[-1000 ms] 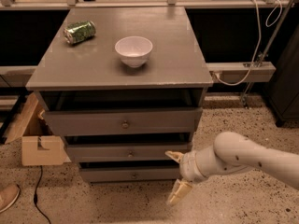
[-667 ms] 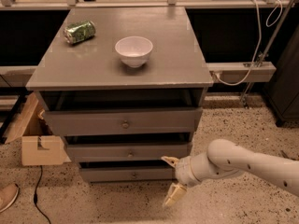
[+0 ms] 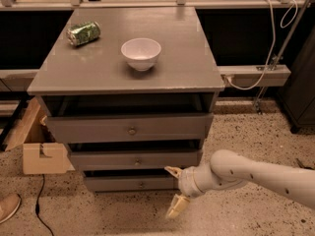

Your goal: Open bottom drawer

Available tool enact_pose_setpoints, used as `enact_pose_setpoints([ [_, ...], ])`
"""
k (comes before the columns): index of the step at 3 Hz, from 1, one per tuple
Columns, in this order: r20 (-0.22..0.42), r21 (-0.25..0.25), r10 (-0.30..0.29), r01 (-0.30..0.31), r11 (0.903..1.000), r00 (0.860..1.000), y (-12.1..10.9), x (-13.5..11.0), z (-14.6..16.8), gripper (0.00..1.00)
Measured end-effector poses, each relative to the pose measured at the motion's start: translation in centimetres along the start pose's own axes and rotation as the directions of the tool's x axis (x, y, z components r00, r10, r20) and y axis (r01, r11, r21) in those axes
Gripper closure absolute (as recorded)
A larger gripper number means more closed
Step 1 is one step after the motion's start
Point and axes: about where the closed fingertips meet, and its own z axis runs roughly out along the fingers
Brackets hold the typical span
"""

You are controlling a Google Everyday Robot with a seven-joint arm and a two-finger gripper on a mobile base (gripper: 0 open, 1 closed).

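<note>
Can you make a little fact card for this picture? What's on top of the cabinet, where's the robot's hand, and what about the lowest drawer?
on top: a white bowl and a green can lying on its side, both on the cabinet top
target: bottom drawer, lowest of three
its handle: small round knob, nothing gripping it
robot hand: gripper, open, low in front of the bottom drawer's right end, right of the knob
on the floor: cardboard box, left of the cabinet
</note>
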Motion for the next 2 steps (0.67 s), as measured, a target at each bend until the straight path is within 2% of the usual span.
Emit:
enact_pose_setpoints([
  [2,0.01,0.02,-0.041,0.041,0.999,0.999,-3.1,5.1,10.0,0.0],
])
